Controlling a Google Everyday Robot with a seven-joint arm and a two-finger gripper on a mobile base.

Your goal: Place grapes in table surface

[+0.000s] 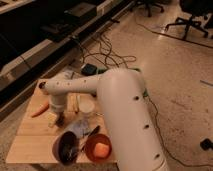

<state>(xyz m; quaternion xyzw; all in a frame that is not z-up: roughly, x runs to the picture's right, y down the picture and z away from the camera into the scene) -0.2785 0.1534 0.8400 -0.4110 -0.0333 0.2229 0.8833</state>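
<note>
My gripper (56,118) points down at the left part of the table surface (30,137), at the end of the white arm (80,86) that reaches in from the right. Its jaws look open. A small dark lump, apparently the grapes (61,120), sits low at the fingertips on or just above the wood. I cannot tell whether the fingers touch it. The orange carrot (40,108) lies just left of the gripper.
A dark purple bowl (65,148) and an orange bowl (97,148) stand at the table's front edge. A white cup (86,105) stands right of the gripper, with a bluish item (77,129) in front of it. The arm's thick body (127,125) hides the table's right side. Cables cross the floor behind.
</note>
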